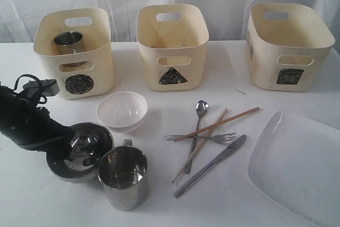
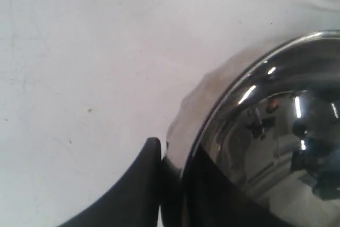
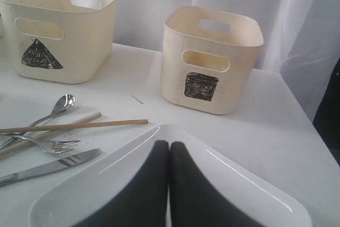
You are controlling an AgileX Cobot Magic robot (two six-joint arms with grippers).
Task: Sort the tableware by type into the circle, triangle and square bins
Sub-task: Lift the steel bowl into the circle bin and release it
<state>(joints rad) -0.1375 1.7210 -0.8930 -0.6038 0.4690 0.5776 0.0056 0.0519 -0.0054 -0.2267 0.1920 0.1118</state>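
Nearest on the table stands a mug, touching the steel bowl just behind it. The left claw reaches into that bowl from the left and is nipped onto its rim. One finger lies against the outer wall and the other goes inside (mostly lost in dark reflections). To the right lie the knife and, at the edge, the plate. The right claw hangs over the plate, fingers pressed together and holding nothing. Farther back are the white bowl, then the fork, spoon and two chopsticks, crossed in a loose pile. Along the back stand the circle bin, with a second mug inside, the triangle bin and the square bin.
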